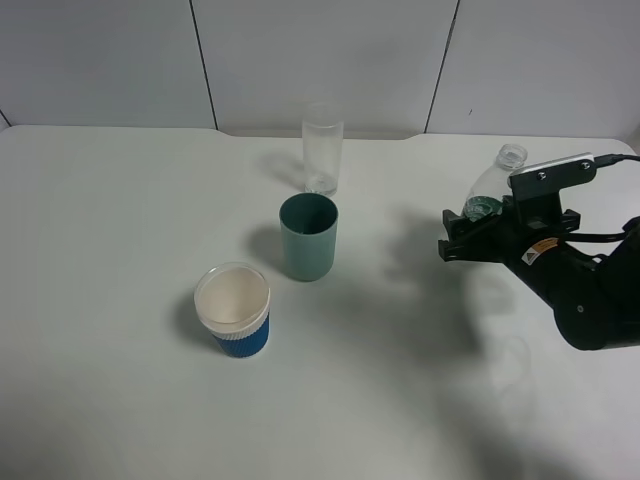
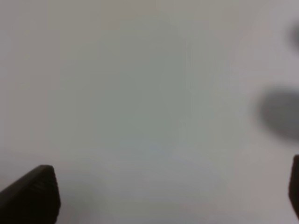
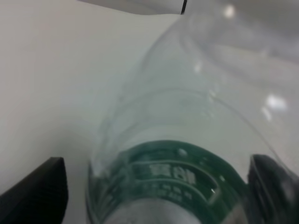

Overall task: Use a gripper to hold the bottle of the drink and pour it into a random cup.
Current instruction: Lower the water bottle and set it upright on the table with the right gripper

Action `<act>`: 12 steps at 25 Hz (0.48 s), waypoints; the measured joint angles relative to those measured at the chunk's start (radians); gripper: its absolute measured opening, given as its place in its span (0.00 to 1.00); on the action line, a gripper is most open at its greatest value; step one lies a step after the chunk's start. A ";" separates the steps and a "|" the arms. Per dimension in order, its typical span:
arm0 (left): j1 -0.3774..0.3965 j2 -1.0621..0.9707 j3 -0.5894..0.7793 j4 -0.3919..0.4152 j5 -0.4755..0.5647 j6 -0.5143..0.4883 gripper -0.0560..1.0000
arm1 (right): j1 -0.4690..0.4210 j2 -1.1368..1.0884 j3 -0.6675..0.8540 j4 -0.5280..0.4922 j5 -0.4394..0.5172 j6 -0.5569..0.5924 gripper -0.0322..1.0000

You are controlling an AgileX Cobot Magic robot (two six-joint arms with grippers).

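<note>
My right gripper (image 1: 472,230) is at the right of the table, shut on the bottle of the drink (image 1: 493,187), a small clear bottle with a dark green label. The bottle stands upright on the table, with its capless neck (image 1: 512,155) pointing up. In the right wrist view the bottle (image 3: 187,116) fills the space between the black fingers (image 3: 37,196) of the gripper (image 3: 159,191). The teal-green cup (image 1: 308,237) stands upright mid-table, well to the left of the bottle. My left gripper (image 2: 173,196) is open over bare table and does not show in the exterior view.
A blue cup with a white rim (image 1: 232,310) stands in front and to the left of the teal cup. A tall clear glass (image 1: 322,155) stands behind it near the table's far edge. The white table (image 1: 120,200) meets a white wall behind.
</note>
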 joint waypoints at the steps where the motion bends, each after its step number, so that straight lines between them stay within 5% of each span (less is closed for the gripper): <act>1: 0.000 0.000 0.000 0.000 0.000 0.000 0.99 | 0.000 0.000 0.000 0.000 0.000 0.000 0.79; 12: 0.000 0.000 0.000 0.000 0.000 0.000 0.99 | 0.000 -0.019 0.000 -0.015 0.001 0.000 0.80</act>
